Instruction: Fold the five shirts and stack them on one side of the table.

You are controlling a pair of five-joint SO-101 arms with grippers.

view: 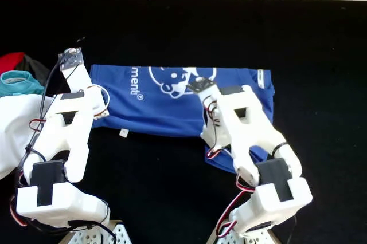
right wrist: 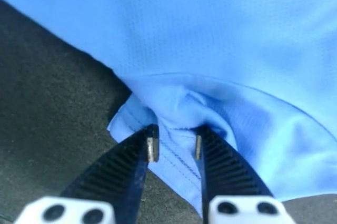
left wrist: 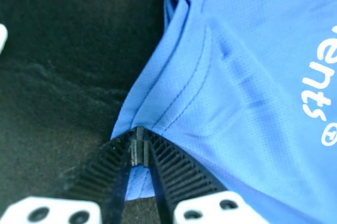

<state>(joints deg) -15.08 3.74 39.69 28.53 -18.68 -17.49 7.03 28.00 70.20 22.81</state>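
A blue shirt (view: 163, 109) with white print lies spread across the middle of the black table. My left gripper (left wrist: 138, 153) is shut on the hem at the shirt's left edge, where the blue cloth (left wrist: 237, 77) bunches into the fingertips. The left arm (view: 69, 124) stands over that edge. My right gripper (right wrist: 174, 148) is part open around a gathered fold of the blue shirt (right wrist: 210, 34) at its near hem, with cloth filling the narrow gap between the fingers. The right arm (view: 241, 118) covers the shirt's right near part.
A pile of other shirts sits at the table's left edge: a white one (view: 11, 129), a teal one (view: 20, 83) and a red one (view: 11, 61). Black table cloth (view: 172, 26) stretches bare behind the blue shirt and on the right.
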